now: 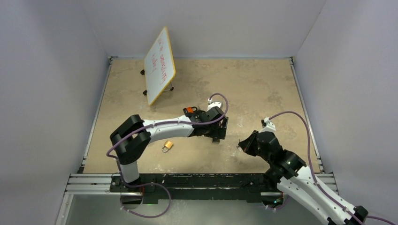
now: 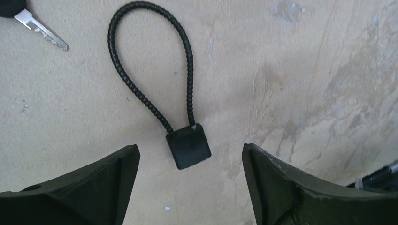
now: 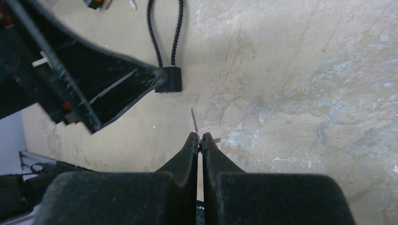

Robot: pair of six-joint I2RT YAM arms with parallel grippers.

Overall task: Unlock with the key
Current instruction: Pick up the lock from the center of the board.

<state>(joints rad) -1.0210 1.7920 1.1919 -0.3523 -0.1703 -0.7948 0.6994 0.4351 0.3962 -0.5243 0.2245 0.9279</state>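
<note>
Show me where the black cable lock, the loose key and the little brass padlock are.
black cable lock (image 2: 188,146), left wrist view, on its square body.
loose key (image 2: 41,30), left wrist view, on its metal blade.
brass padlock (image 1: 166,148), top view, on its body.

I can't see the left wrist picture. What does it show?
A black cable lock, its ribbed loop ending in a square block, lies flat on the beige table between the open fingers of the left gripper. A silver key lies in the top left corner, partly cut off.
</note>
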